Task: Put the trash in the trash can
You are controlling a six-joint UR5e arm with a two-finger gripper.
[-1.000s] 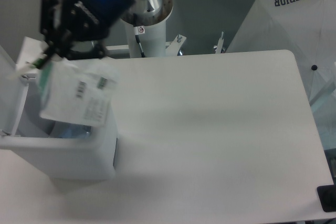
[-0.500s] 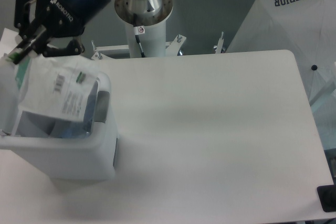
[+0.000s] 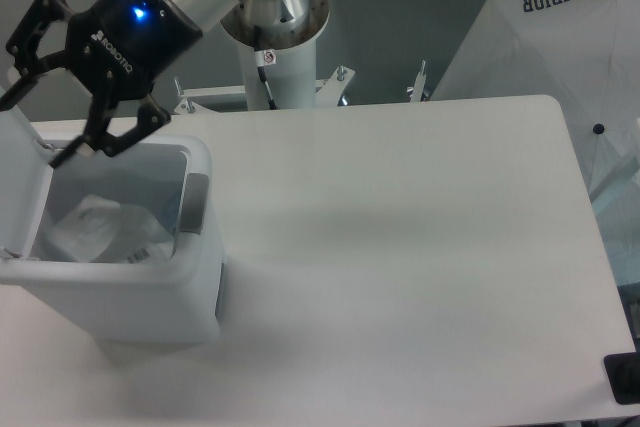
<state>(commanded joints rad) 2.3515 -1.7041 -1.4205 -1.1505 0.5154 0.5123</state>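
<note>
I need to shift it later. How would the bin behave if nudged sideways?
The bin is boxy and broad-based, so it would likely slide rather than tip. It looks like thin plastic holding only a packet, so probably light. Its raised lid might flap.

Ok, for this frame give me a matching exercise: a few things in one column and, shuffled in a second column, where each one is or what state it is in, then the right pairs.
Things:
1. gripper
2. plastic packet
3. trash can
4. grey panel

Place or state:
A. lying inside the bin
B. on the bin's right rim
C. open and empty, above the bin's back-left corner
D. standing at the table's left edge, lid flipped up

Pairs: 1-C, 2-A, 3-D, 4-B
</note>
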